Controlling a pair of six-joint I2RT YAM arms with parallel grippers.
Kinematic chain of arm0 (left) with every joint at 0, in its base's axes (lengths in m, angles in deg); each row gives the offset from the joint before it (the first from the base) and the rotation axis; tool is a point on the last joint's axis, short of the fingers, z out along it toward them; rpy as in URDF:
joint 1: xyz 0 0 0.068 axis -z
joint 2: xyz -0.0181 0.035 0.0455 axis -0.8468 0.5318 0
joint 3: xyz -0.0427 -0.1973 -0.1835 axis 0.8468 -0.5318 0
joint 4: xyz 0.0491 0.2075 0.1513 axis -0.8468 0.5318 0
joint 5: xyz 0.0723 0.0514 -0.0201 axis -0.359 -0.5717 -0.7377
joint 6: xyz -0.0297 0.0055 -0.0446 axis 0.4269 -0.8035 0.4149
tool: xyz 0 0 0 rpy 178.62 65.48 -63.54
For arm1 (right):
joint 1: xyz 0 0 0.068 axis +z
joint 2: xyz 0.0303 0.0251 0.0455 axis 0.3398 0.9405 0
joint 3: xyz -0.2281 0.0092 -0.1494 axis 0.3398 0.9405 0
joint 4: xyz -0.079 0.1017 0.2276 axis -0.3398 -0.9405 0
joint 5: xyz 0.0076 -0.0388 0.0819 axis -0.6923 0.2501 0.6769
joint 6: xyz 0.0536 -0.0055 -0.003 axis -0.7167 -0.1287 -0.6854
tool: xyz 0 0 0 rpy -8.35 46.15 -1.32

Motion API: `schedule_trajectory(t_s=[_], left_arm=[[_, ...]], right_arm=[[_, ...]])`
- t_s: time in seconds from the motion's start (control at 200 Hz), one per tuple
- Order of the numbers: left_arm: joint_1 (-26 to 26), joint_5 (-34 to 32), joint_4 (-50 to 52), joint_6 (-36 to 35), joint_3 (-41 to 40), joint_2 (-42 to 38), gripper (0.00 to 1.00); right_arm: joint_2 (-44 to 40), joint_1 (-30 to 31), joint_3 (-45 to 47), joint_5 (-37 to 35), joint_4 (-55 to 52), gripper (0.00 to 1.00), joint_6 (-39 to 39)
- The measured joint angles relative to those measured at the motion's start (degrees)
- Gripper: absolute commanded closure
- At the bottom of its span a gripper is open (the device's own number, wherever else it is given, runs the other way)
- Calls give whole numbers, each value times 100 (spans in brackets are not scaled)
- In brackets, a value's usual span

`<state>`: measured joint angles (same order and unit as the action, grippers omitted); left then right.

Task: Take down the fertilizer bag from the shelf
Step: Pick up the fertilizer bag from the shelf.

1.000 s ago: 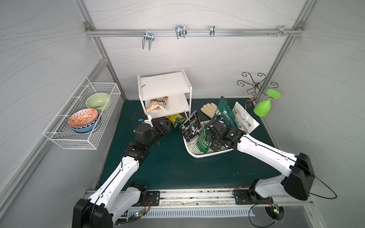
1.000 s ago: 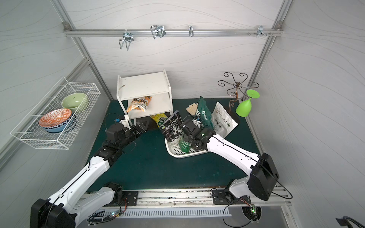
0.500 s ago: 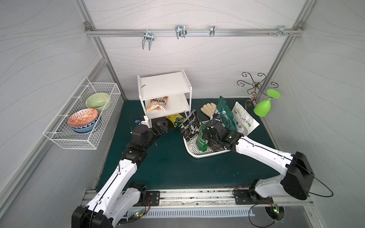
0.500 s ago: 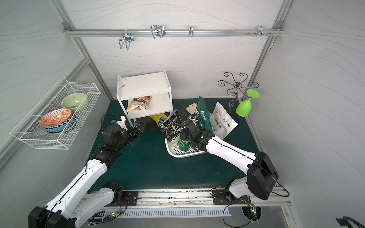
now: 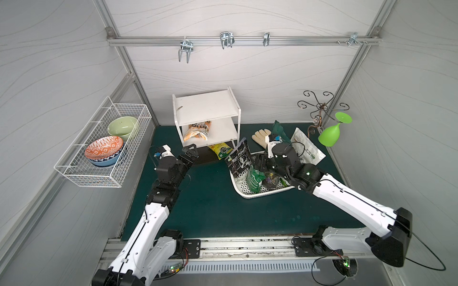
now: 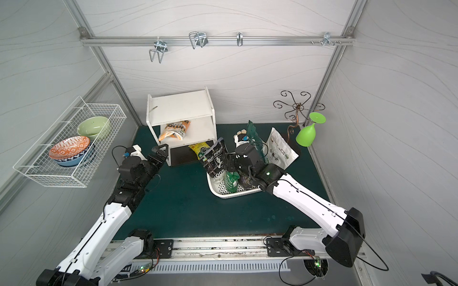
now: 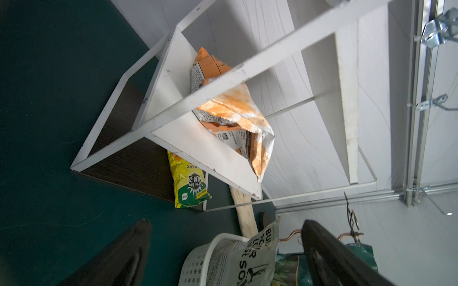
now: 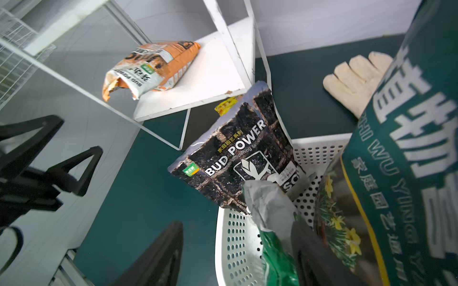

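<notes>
fertilizer bag (image 5: 198,129): is lying on its side on the lower board of the shelf (image 5: 207,105), orange and white. In the right wrist view 1 end is gaping open, torn. No gripper is touching it.
shelf: is standing at the back of the mat (image 5: 210,203), close to the rear wall, with 2 boards.
left gripper (image 5: 190,153): is hovering near a front leg of the shelf and pointing toward it. Its jaws are spread wide and are holding nothing, as the left wrist view shows.
yellow bag (image 5: 221,151): is lying on the dark base under the lower board, poking out at the front.
basket (image 5: 247,195): is sitting on the mat beside the shelf, white and perforated, with bags crowding inside.
black bag (image 5: 239,161): is leaning upright in the basket on the side nearest the shelf.
right gripper (image 5: 259,162): is hanging over the basket with its jaws parted wide. The crumpled top of the green bag (image 8: 272,245) is standing between them, close against 1 finger (image 8: 312,255) with a clear gap to the other, so nothing is being clamped.
dark green bag (image 5: 278,128): is standing behind the right wrist.
glove (image 5: 260,136): is lying on the mat between the shelf and the dark green bag.
white bag (image 5: 307,148): is propped up beyond the basket.
wire basket (image 5: 99,173): is hanging on the side wall, holding a green bowl (image 5: 122,126) and an orange bowl (image 5: 104,148).
glass (image 5: 330,133): is hanging upside down, green, from a curled metal stand (image 5: 319,111).
</notes>
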<state>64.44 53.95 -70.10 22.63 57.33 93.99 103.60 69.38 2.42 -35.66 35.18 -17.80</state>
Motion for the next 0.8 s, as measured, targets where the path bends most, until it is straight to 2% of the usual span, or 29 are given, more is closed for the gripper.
schedule_trajectory(t_s=[0.195,0.375,0.8], left_arm=[[-9,44,-894,1038,0,686,8],[11,160,-1333,1744,114,1451,9],[313,175,-2159,2068,859,2452,10]], right_arm=[[-363,-9,-39,-17,-273,24,273],[-612,-151,44,-24,-376,23,367],[-667,-413,188,136,-461,23,404]])
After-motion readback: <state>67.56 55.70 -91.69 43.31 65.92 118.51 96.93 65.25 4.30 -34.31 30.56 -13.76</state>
